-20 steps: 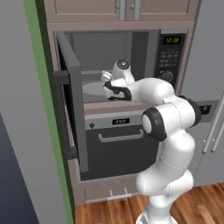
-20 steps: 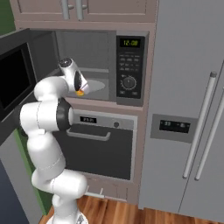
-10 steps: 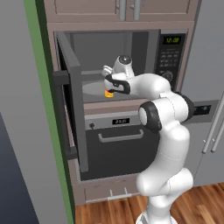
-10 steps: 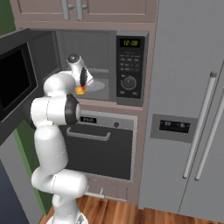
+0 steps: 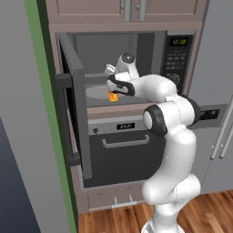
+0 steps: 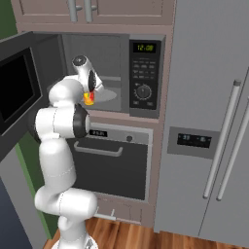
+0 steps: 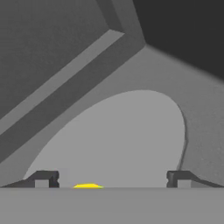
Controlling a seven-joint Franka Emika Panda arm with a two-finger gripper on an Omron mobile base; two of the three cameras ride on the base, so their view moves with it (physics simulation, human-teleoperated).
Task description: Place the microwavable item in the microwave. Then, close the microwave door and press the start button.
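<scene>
The microwavable item is a small yellow cup with a red-orange mark. It stands upright on the front of the round turntable inside the microwave. My gripper hangs just above it, open, with nothing between its fingers. From the right base view the cup sits under the hand at the cavity's front. In the hand view the fingertips stand wide apart over the turntable, and only the cup's yellow rim peeks up between them. The microwave door is swung wide open to the left.
The control panel with green digits and a dial is right of the cavity. A handled oven sits below the microwave. A grey fridge fills the right side. Cabinets hang above. The open door juts out on the left.
The arm no longer hides the cup, which still stands uncovered on the turntable. The hand rose slightly above it.
</scene>
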